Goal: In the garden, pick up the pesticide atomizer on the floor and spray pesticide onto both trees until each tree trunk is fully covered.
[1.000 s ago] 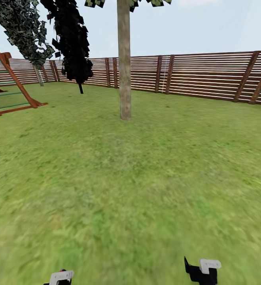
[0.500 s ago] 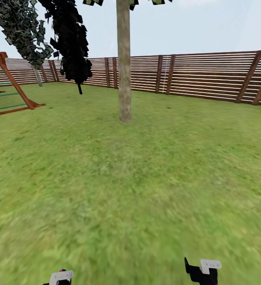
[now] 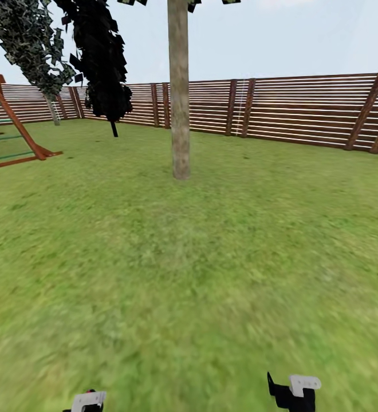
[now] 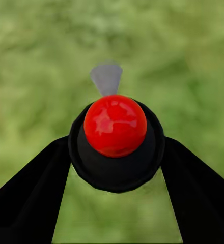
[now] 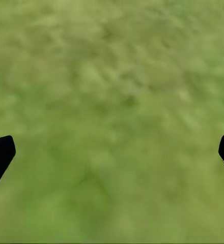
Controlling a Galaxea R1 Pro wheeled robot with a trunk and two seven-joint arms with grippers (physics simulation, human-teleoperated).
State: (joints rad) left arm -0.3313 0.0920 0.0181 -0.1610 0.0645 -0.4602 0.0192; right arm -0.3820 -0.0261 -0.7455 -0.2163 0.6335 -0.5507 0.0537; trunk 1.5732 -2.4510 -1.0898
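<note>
L gripper [image 4: 114, 168] is closed round the pesticide atomizer [image 4: 115, 140]: in the left wrist view both black fingers [image 4: 30, 198] press against the sides of its round black body, w/ the glossy red cap [image 4: 115, 125] facing the camera and a small grey nozzle tip [image 4: 106, 78] poking out past it, blurry grass behind. In the head view only the top of that gripper [image 3: 89, 400] shows at the lower edge, cut off by the frame, w/ a sliver of red beside its white bracket; the rest of the atomizer is out of frame there. R gripper [image 5: 112, 152] is spread wide w/ nothing between its fingers: just the black fingertips [image 5: 0, 155] at opposite edges of the right wrist view, green lawn between them. In the head view it [image 3: 292, 392] sits low at the right, partly cut off, hanging above the grass floor [image 3: 200, 274]. Ahead, well apart from both grippers, stands the nearest tree trunk [image 3: 179, 91], pale beige-grey, upright, its foliage cropped by the top edge. Further back on the left a second tree [image 3: 31, 40] w/ mottled dark green leaves leans in, its thin grey trunk small and hard to make out; beside it an all-black tree [image 3: 100, 54]. A brown slatted fence [image 3: 303, 111] runs across the back, and a red-brown wooden climbing frame [image 3: 11, 126] is cut off at the left edge.
</note>
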